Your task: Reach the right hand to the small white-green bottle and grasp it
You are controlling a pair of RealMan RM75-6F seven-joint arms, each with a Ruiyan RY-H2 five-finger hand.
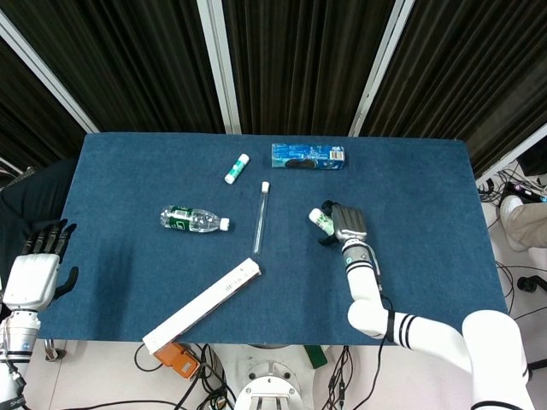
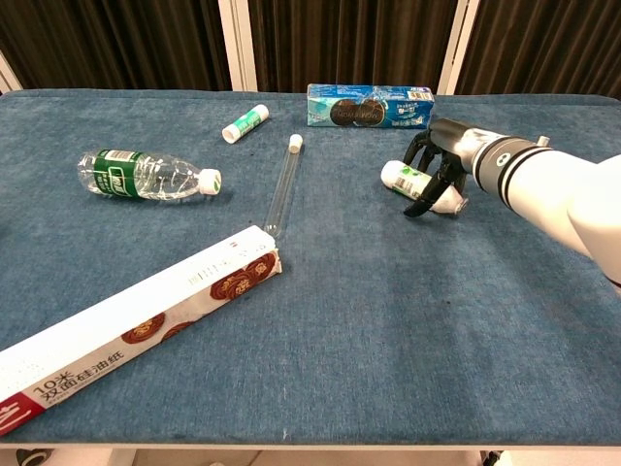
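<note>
The small white-green bottle [image 1: 318,219] [image 2: 402,180] lies on its side on the blue table, right of centre. My right hand [image 1: 346,225] [image 2: 439,163] arches over the bottle's cap end. Its fingers reach down the far side and the thumb comes down the near side. The fingers are still spread and the bottle rests on the cloth. My left hand [image 1: 36,263] hangs beyond the table's left edge, fingers apart, holding nothing.
A second small white-green bottle [image 1: 237,167] [image 2: 245,123] lies at the back left. Just behind my right hand is a blue cookie box [image 1: 308,155] [image 2: 370,105]. A glass tube [image 2: 283,184], a water bottle [image 2: 146,174] and a long white carton [image 2: 136,325] lie to the left.
</note>
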